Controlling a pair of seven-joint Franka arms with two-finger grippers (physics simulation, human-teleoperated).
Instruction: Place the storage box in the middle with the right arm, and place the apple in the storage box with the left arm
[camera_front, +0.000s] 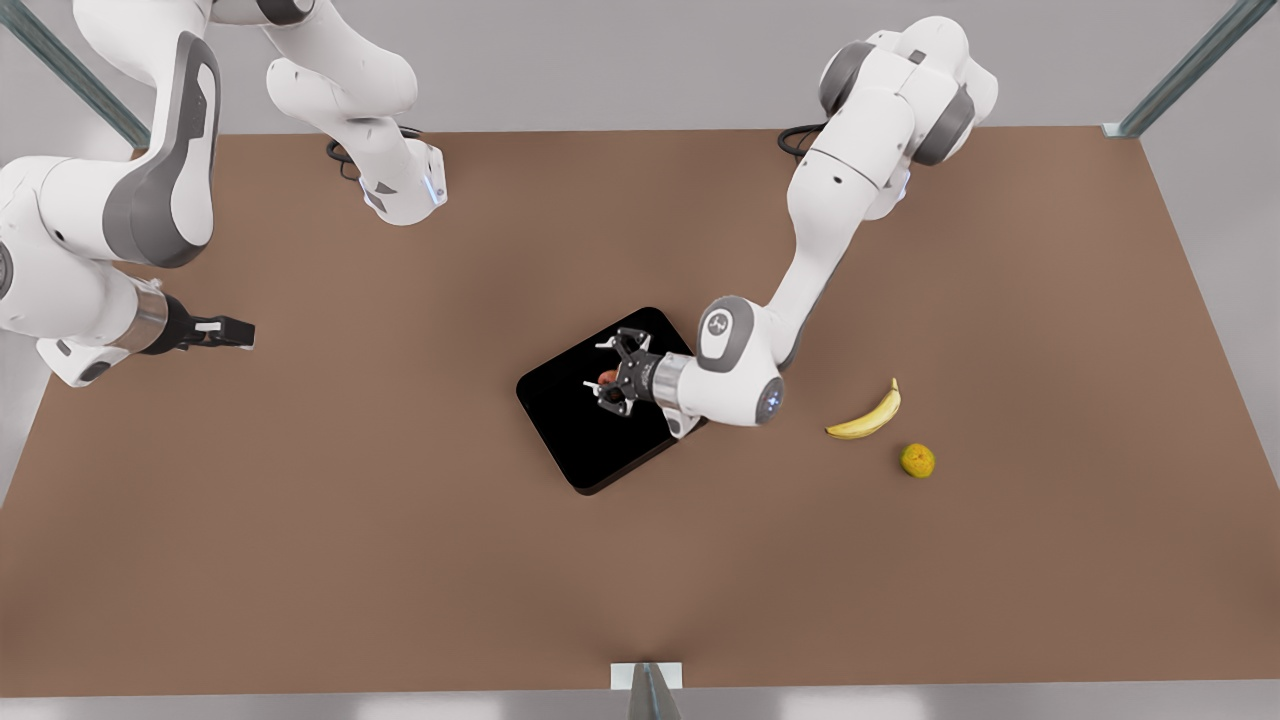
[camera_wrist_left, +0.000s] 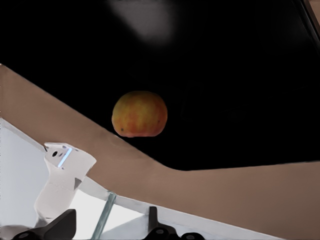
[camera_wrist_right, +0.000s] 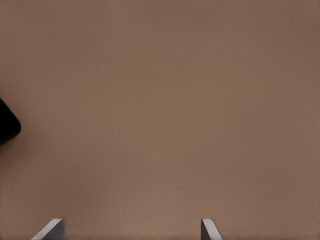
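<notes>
Front view puts my left tool over the storage box at the frame's centre, its splayed fingers clear of the apple, so I judge the release is done: next, move clear. My right tool waits at the left edge, fingers apart and empty.
</notes>
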